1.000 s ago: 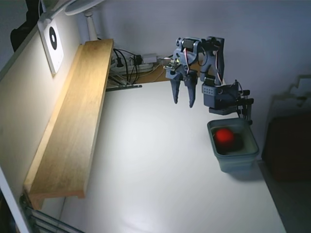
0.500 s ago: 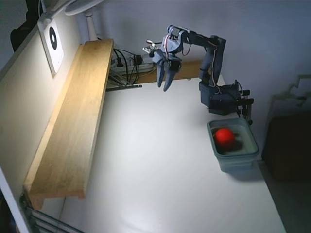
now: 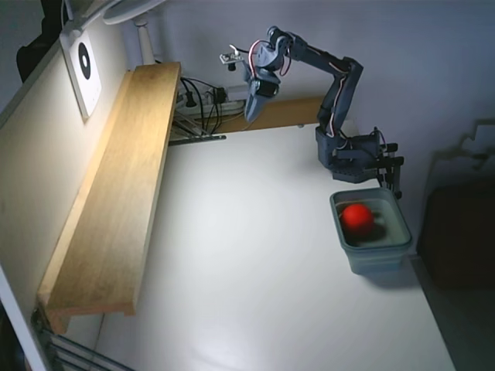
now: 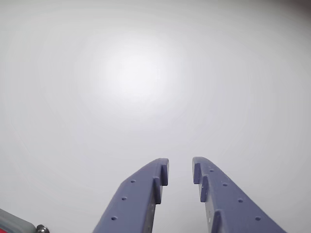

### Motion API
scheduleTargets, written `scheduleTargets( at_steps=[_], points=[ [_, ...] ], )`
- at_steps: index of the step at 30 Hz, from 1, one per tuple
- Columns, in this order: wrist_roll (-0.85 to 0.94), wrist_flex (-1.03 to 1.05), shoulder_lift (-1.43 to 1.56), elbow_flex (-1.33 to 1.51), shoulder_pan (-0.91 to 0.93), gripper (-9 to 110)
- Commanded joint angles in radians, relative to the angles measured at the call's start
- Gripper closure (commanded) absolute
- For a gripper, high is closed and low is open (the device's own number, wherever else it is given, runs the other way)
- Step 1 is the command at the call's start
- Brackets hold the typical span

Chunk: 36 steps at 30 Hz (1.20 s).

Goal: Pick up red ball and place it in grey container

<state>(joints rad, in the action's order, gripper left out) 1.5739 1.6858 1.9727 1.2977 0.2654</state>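
The arm is seen raised in the fixed view, upper links stretched out leftward from the base, wrist bent downward. The claw (image 3: 253,114) is held high above the desk, tips pointing down. In the wrist view the claw (image 4: 180,171) is seen with fingers (image 4: 141,194) slightly parted, a narrow gap between the tips; nothing is gripped.

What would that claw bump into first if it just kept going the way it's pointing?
Probably just the bare white table. The gripper holds nothing and points down at empty tabletop; the red ball already sits in the grey container, off to the side.
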Motion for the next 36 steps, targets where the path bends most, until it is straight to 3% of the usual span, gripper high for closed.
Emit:
scheduleTargets(
  at_steps=[1, 16, 36],
  points=[
    [-0.003, 0.026, 0.056, 0.013, 0.084, 100],
    [-0.003, 0.058, 0.106, 0.024, 0.251, 104],
    [-0.003, 0.059, 0.108, 0.024, 0.258, 104]
  ],
)
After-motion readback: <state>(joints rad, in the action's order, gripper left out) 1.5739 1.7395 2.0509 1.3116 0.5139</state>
